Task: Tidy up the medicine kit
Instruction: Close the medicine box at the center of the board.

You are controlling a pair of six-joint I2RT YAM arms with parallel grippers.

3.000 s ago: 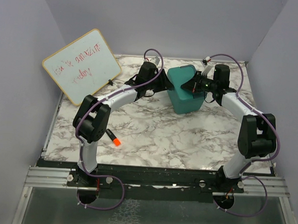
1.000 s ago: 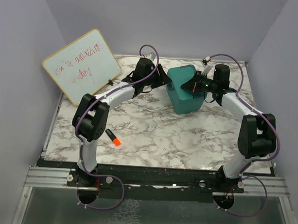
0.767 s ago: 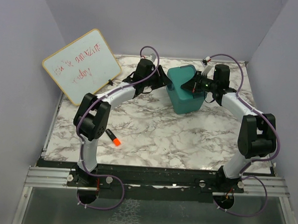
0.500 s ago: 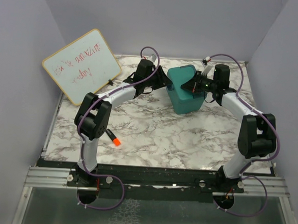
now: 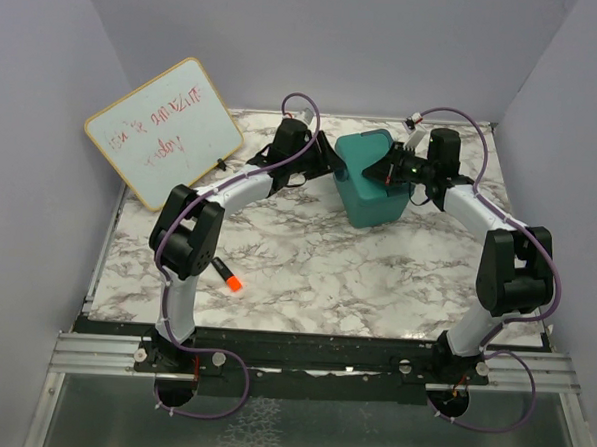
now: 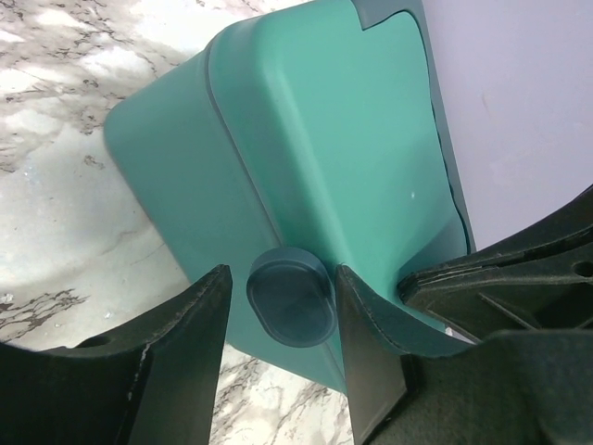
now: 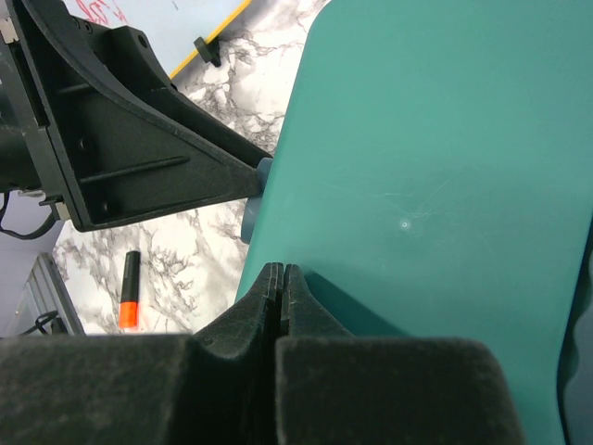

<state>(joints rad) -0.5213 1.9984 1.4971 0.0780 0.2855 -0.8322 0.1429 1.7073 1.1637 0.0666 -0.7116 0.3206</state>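
Observation:
The medicine kit (image 5: 372,192) is a teal box with its lid down, standing at the back middle of the marble table. My left gripper (image 5: 331,169) is at its left side. In the left wrist view this gripper (image 6: 283,278) stands open, its two fingers either side of the dark teal latch (image 6: 290,298), with a small gap showing on the left of the latch. My right gripper (image 5: 383,172) is shut with nothing in it. Its closed tips (image 7: 281,271) rest on the kit's lid (image 7: 435,158).
A whiteboard (image 5: 163,131) with red writing leans against the back left wall. A black marker with an orange cap (image 5: 227,275) lies on the table (image 5: 336,266) in front of the left arm, and the marker (image 7: 129,291) also shows in the right wrist view. Purple walls close in the sides and back.
The left wrist has shifted slightly back and left beside the kit, then stayed nearly still. The right arm and the kit have not moved.

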